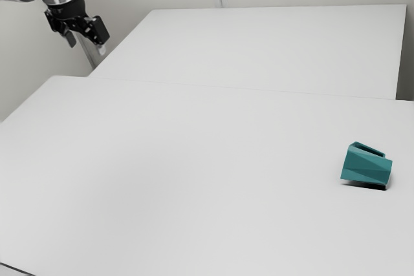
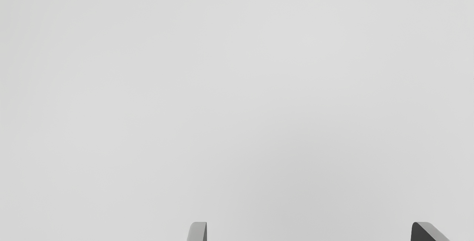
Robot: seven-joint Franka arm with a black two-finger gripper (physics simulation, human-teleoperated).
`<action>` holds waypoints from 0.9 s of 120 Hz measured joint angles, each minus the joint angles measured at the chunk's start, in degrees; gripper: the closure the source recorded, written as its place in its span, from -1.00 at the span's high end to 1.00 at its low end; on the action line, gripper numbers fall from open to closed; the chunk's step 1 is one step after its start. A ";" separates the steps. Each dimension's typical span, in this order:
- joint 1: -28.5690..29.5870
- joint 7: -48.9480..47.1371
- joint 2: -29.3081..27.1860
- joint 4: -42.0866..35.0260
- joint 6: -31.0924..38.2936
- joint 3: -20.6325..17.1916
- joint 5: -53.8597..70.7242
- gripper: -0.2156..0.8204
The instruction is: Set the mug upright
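Observation:
A teal, angular-sided mug (image 1: 367, 165) lies tipped over on the white table (image 1: 174, 179), toward the exterior view's right. High at the exterior view's upper left hangs the black gripper (image 1: 87, 44), above the table's level and far from the mug. In the wrist view the gripper (image 2: 309, 230) has its two fingertips wide apart at the bottom edge, with nothing between them but the pale tabletop (image 2: 222, 85) beyond.
A second white surface (image 1: 272, 50) adjoins the table's far edge in the exterior view, with pale walls behind it. A thin dark line (image 1: 16, 269) crosses the exterior view's lower left corner.

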 joint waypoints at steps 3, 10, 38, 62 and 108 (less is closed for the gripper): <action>-0.03 0.18 -0.04 -0.16 0.19 0.01 0.00 0.58; 0.10 0.58 -0.10 -0.39 0.54 -0.01 -0.01 0.58; 0.13 1.84 1.95 -0.95 1.60 -0.32 -1.14 0.58; 0.34 2.55 8.96 -0.96 3.45 -0.32 -15.01 0.58; -7.98 -0.67 19.23 -6.70 13.68 -3.34 -39.29 0.58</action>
